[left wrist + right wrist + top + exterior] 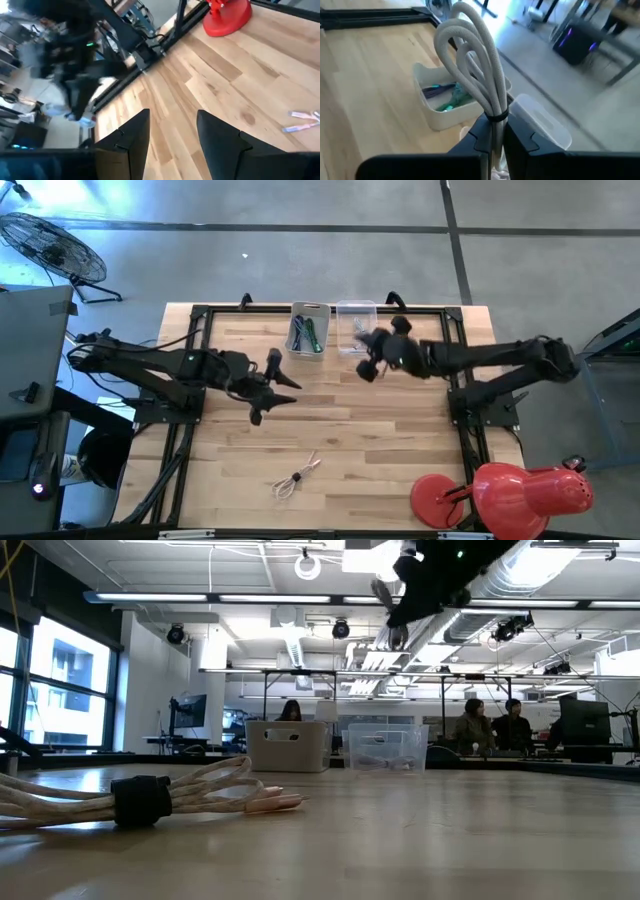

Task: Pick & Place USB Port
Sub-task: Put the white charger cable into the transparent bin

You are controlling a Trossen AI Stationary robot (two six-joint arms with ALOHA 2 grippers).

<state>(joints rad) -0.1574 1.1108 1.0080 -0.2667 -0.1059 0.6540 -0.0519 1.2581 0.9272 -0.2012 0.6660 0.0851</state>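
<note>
Pale wooden planks make up our bench (330, 430), framed in black rails, with an open workshop beyond it. We judge the carry step to be in hand: our right tool (494, 134) is clamped on a bundled white USB cable (472, 60), its loops standing up from between the fingers, held in the air over the far edge of the bench. Just beside it sit two containers: a white plastic bin (308, 330) holding green and blue cables, and to its right a clear plastic box (356, 327). The held cable hangs above the clear box's near rim, not yet inside. Next we would need to centre over the chosen container, lower and release.

Our left tool (170, 132) hovers over the bench's left middle, fingers apart and holding nothing. A second coiled beige cable (297, 475) lies at the near side, well apart from both tools.
</note>
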